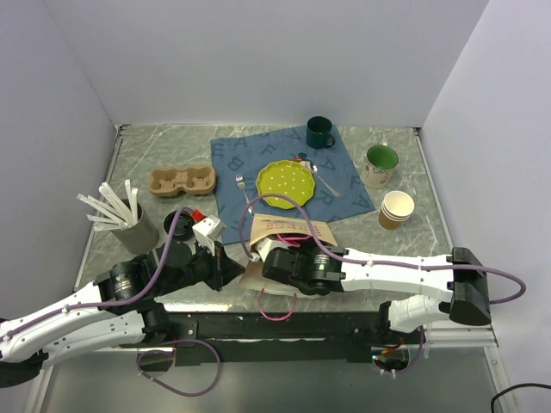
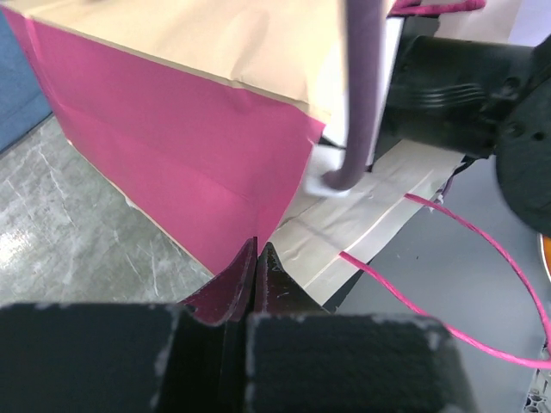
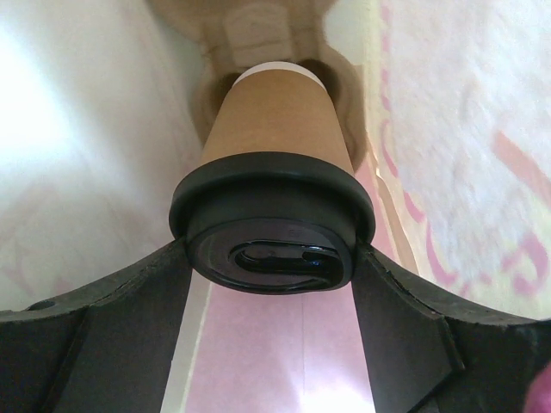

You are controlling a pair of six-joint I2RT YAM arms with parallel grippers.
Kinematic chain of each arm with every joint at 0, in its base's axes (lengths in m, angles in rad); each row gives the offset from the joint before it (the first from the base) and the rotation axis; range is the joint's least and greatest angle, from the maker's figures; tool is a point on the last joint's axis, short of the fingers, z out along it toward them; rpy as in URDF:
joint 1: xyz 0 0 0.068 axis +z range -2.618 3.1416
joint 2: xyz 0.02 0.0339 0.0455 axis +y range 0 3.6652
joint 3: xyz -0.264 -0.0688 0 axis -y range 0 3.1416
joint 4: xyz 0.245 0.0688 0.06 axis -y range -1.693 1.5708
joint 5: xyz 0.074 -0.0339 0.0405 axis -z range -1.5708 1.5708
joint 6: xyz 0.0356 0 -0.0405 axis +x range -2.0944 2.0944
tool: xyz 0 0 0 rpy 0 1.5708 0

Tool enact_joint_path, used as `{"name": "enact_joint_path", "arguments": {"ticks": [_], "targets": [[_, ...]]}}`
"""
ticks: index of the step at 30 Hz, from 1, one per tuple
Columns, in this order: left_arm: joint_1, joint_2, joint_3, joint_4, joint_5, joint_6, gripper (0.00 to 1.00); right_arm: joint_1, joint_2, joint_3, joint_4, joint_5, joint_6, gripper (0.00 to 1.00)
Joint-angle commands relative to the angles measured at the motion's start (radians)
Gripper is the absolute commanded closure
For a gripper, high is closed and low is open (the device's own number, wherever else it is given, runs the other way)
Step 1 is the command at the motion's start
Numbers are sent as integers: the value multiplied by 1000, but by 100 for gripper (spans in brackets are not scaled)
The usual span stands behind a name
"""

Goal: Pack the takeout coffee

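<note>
Right jaws: I grip the takeout coffee (image 3: 275, 120) by its lid (image 3: 271, 202) — inside the bag (image 2: 172, 155).
Left jaws: closed — beside that bag.

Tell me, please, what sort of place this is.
Probably a robot test cell staged as a café counter: plain white walls box in a marbled table, with a cup carrier, stacked paper cups and a paper bag.

White arms (image 1: 396, 265), black joints (image 1: 297, 267), purple cables (image 1: 508, 288)
</note>
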Motion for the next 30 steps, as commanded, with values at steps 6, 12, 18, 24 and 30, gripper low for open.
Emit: {"name": "enact_joint_path", "arguments": {"ticks": [6,12,18,24,30], "targets": [[-7,-5,-9,37,-8,-1,99,-7,-67,36,-108,0,78,73],[-5,-2,-9,36,-11,-3,99,-7,-68,41,-153,41,95,73],[-5,-1,-9,37,-13,-1,99,-7,-59,35,-139,43,101,73],[-5,-7,-9,43,1,5,99,-9,-41,7,-99,31,112,73],[-7,-15,-16,60,38,11,99,-24,-34,-28,-39,37,135,73]]}}
